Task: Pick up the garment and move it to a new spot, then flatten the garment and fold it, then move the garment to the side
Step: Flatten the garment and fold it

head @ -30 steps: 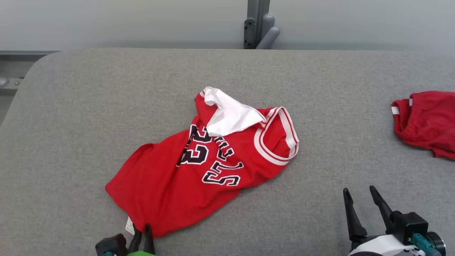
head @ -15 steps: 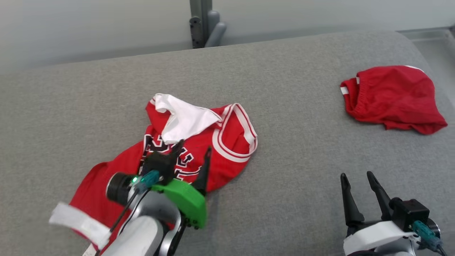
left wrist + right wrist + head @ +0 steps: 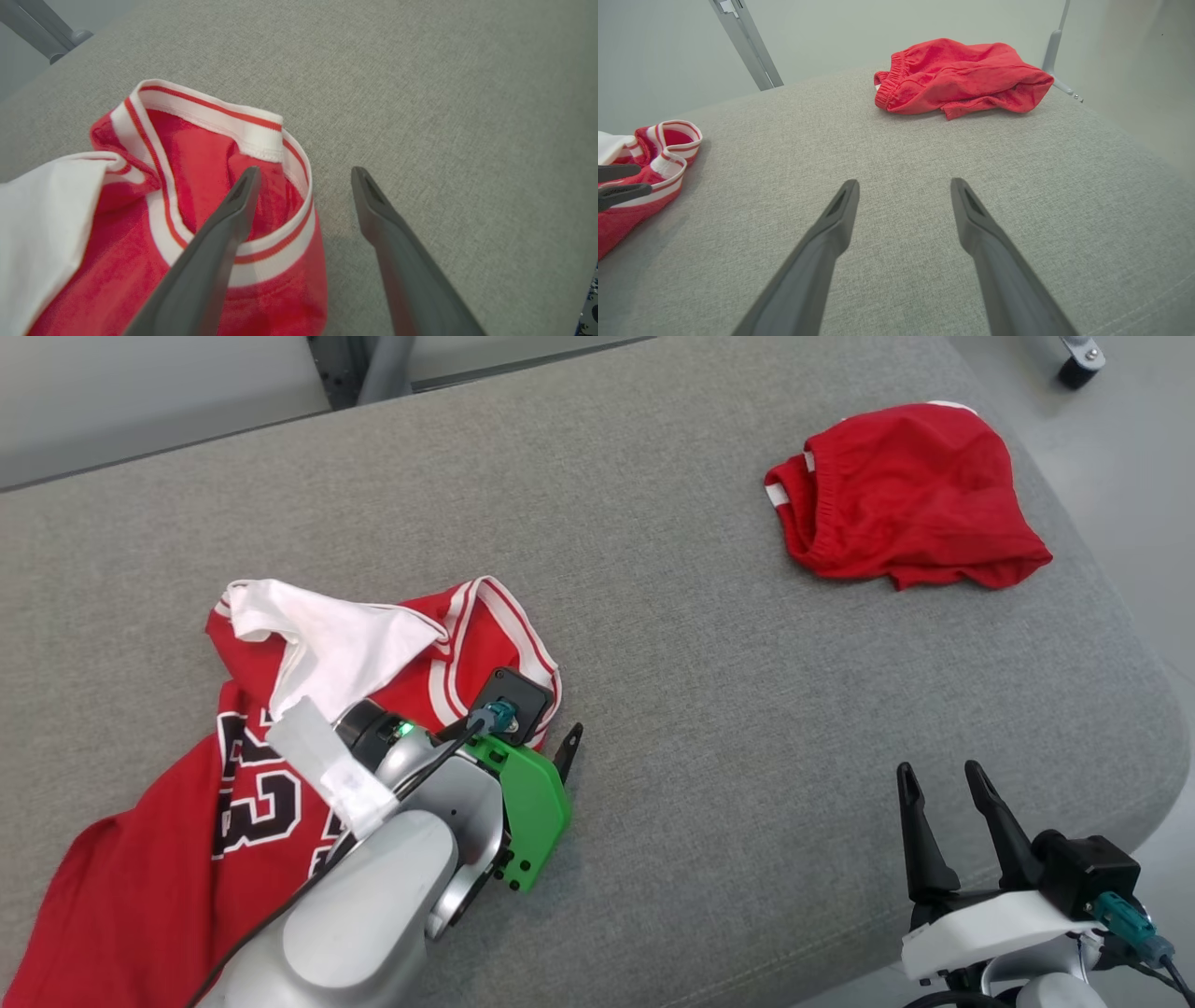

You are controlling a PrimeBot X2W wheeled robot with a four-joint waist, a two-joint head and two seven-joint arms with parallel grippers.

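My L gripper [image 3: 303,173] is spread & empty, straddling the jersey's [image 3: 117,242] striped armhole edge, left-centre of wrist view; R gripper [image 3: 941,779] spread too.

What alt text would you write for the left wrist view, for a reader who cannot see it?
The open left gripper is poised at the edge of a crumpled red jersey. One of its dark fingers is over the white-and-red trimmed opening, the other over the grey padded surface. A white fold of cloth lies at the left edge.
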